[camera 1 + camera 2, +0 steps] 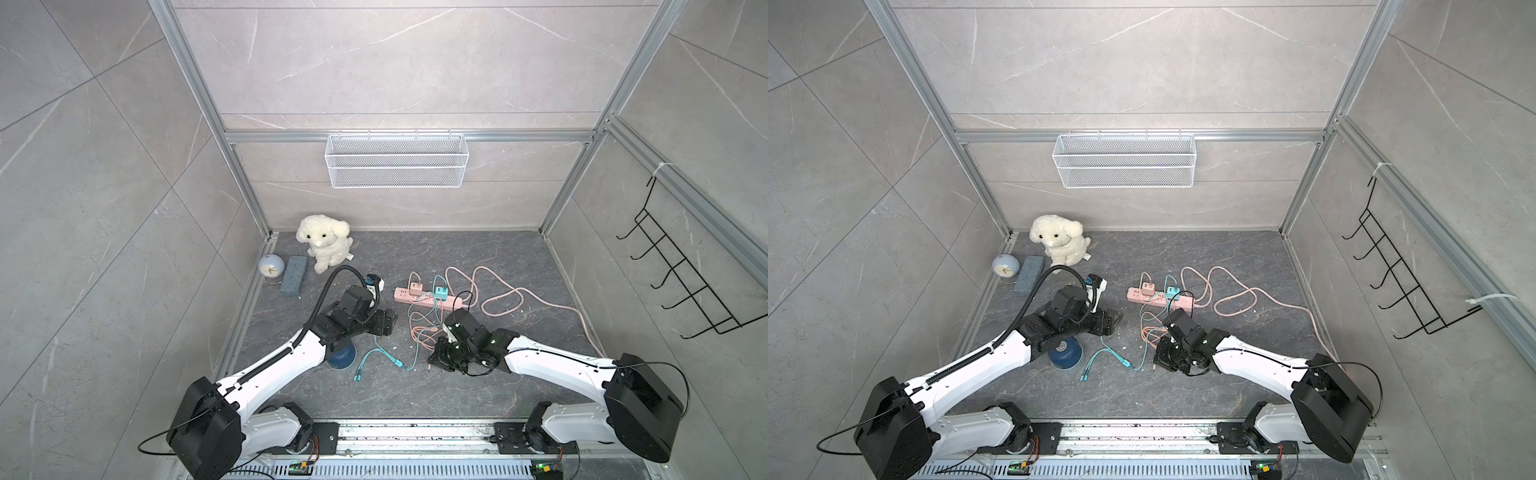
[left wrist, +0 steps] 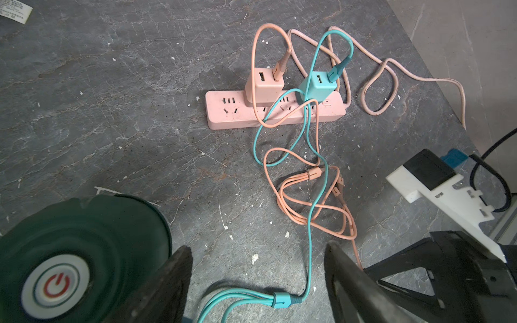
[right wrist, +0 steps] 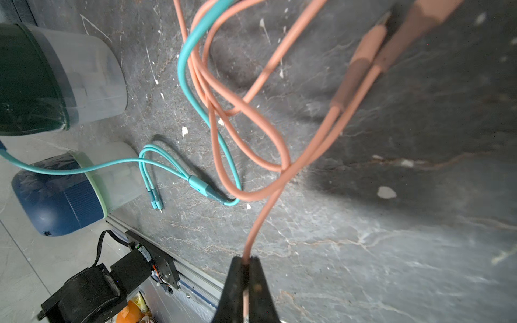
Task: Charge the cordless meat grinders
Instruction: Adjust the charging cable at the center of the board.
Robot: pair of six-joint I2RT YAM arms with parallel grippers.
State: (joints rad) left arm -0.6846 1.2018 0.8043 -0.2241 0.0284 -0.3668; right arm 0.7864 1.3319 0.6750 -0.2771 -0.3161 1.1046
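The right tool (image 3: 246, 261) is clenched on a salmon-pink charging cable (image 3: 283, 169). Its black fingers pinch one strand, and the rest of the cable rises from them in slack loops with rubbery sleeved plug ends.

The left tool (image 2: 257, 246) is released, its two dark fingers standing wide apart and holding nothing. Between them, on the worktop (image 2: 112, 112), lies the splitter of a teal cable (image 2: 279, 300).

The dark green meat grinder (image 2: 98, 229) sits just beside one finger of the left tool. It is a smooth dome with a round pale button bearing a red power symbol. The dark blue meat grinder (image 3: 56, 195) has a ribbed dome and stands next to the green one. In both top views it sits partly under the left forearm, well apart from the right tool. Each grinder sits on a translucent plastic bowl.

Further back, a pink power strip (image 2: 274, 112) carries a pink adapter (image 2: 264, 84) and a teal adapter (image 2: 317, 86). The worktop is dark, veined like stone and flecked with white.
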